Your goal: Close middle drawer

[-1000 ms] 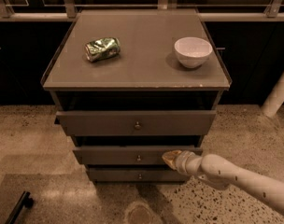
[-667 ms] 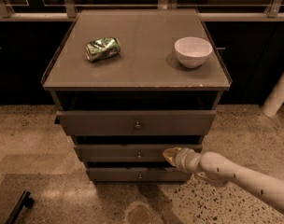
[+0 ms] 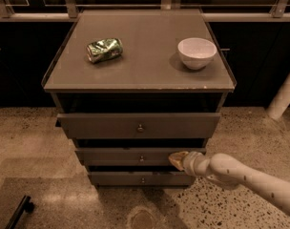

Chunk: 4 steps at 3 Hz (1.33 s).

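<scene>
Contact looked off-centre: the hand (image 3: 179, 160) rested against the front of the middle drawer (image 3: 111, 155), near that front's right end, with the small knob (image 3: 141, 158) away to the hand's left. The hand was closed. The drawer stood out a little from the cabinet, with a dark gap showing above it, so the job appeared unfinished.

The chief risk, as I judged it, was skew. A push delivered so far to one side could have twisted the drawer on its runners and jammed it before it went home. A second risk was slipping. The flat front gave the hand nothing to catch on, and a glancing push might have slid it off the right edge or down onto the bottom drawer (image 3: 121, 179) just below the hand. The top drawer (image 3: 102, 125), directly above the hand, jutted further out, and a rising arm (image 3: 250, 182) could have struck its underside. A hard shove might also have jolted the cabinet and shifted the bowl (image 3: 197, 52) and crushed can (image 3: 105, 49), up on the tabletop (image 3: 145, 75) beyond the hand.
</scene>
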### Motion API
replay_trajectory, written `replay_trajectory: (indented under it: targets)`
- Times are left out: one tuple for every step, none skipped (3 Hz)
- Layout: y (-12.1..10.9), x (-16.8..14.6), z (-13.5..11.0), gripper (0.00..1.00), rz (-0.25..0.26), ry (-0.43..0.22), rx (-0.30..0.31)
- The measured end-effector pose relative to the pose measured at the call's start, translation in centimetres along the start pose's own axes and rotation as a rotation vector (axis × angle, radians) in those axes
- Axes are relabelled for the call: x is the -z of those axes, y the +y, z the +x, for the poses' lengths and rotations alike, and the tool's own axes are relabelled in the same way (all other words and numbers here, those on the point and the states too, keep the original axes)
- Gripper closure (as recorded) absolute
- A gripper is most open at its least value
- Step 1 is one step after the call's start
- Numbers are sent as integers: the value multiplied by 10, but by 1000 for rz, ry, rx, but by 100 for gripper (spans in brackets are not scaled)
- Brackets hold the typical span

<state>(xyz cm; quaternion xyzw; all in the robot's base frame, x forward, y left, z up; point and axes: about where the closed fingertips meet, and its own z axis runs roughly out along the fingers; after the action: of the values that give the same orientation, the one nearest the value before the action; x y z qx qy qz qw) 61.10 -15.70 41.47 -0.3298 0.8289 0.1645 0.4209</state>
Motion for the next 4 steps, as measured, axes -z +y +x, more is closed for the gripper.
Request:
replay_trajectory:
  targets:
    - [-21, 68, 11, 100, -34, 25, -159]
    - [-1, 72, 10, 81, -113, 33, -166]
    - [-1, 72, 10, 58, -113, 33, -166]
    - [-1, 72, 10, 35, -113, 33, -166]
